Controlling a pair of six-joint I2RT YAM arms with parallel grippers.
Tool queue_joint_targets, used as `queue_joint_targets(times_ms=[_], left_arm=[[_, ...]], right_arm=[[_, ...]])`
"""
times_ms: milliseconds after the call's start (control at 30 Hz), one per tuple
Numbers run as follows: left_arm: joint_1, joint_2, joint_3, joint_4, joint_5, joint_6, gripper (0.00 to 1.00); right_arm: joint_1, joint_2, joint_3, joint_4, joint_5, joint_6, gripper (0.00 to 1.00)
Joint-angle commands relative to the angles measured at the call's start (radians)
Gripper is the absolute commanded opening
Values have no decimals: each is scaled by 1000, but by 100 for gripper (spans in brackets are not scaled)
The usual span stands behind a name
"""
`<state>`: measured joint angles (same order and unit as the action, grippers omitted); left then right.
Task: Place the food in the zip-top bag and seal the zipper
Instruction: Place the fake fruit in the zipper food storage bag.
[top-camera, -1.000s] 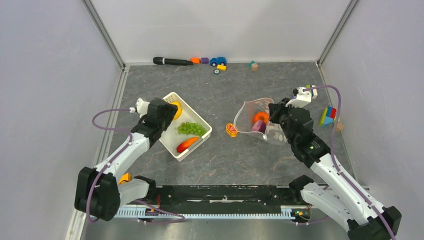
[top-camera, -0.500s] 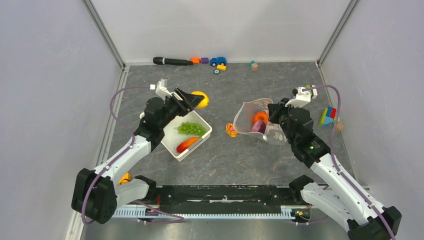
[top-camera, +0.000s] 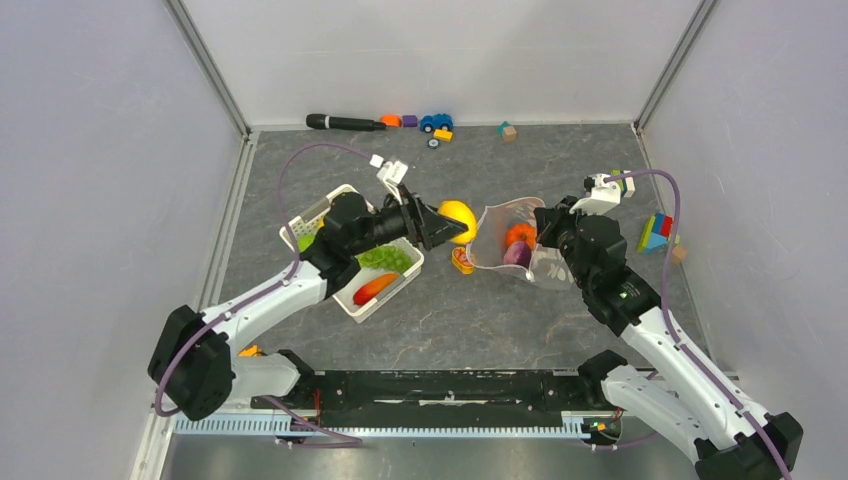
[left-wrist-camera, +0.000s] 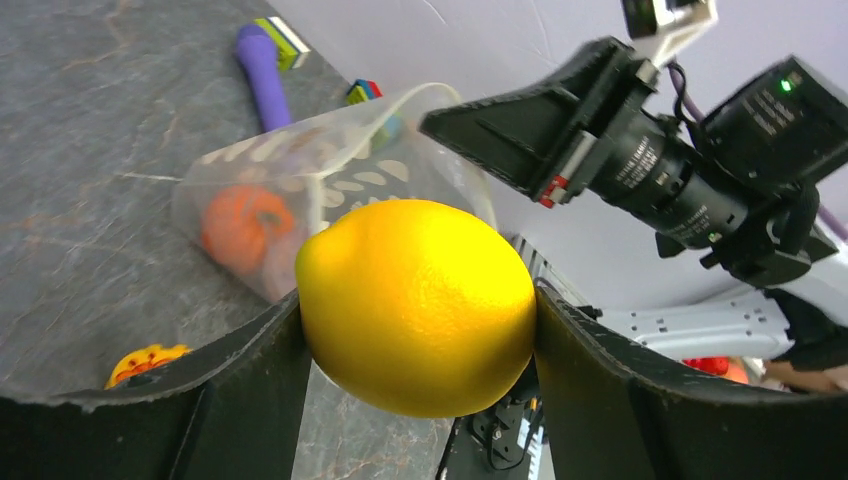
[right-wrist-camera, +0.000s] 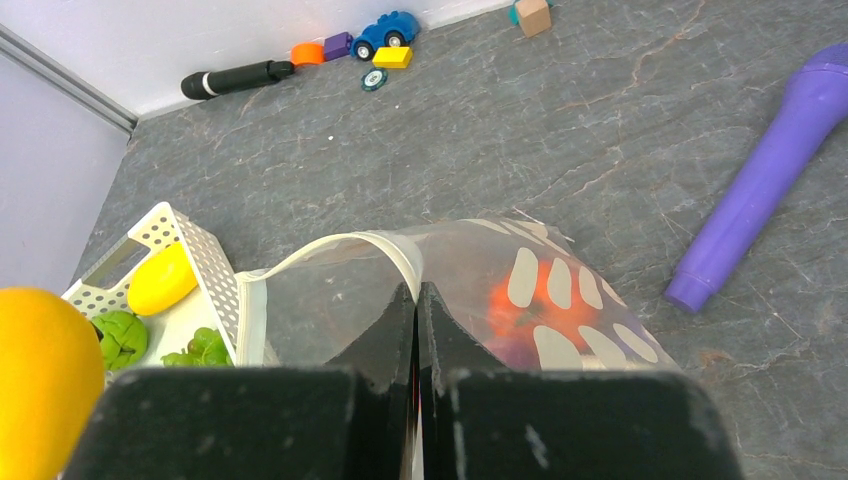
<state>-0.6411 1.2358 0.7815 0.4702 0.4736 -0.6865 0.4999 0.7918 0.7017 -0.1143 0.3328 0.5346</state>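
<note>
The left gripper (top-camera: 440, 226) is clamping the yellow mango (left-wrist-camera: 415, 300) between both fingers, holding it above the table just beside the open mouth of the zip-top bag (top-camera: 497, 228). The right gripper (right-wrist-camera: 417, 305), jaws pressed together, is pinching the bag's upper rim and holding the mouth up. The orange pumpkin (top-camera: 520, 234) and purple onion (top-camera: 517, 254) are lying inside the bag. Behind the left gripper, the white basket (top-camera: 398, 288) is holding the green grapes (top-camera: 385, 257) and red chili (top-camera: 375, 288). Everything is sitting on a dark grey marbled table (top-camera: 560, 170) enclosed by pale walls. A black microphone (top-camera: 345, 122), a blue toy car (top-camera: 435, 122) and small blocks are lying along the far edge. A second earlier the left gripper was down at the basket's far corner with the mango; it has since been swinging right to the bag, while the right gripper and bag are staying put.
</note>
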Motion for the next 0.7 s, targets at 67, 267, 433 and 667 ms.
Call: queue_joint_targets(times_ms=[67,267,433,667], left_arm=[[-104,73,140,-42,-1,173,37],[-162,150,200,-66,-21,203,37],[-217,196,250,-151,-150,269,40],[-302,263,341,-296,-382,369,42]], right_arm=[[2,-3,10,35,-11,5,0],[2,-5,10,34,-12,6,0],[2,-14,11,35,-27,8,0],[2,-29,9,35,-23,10,0]])
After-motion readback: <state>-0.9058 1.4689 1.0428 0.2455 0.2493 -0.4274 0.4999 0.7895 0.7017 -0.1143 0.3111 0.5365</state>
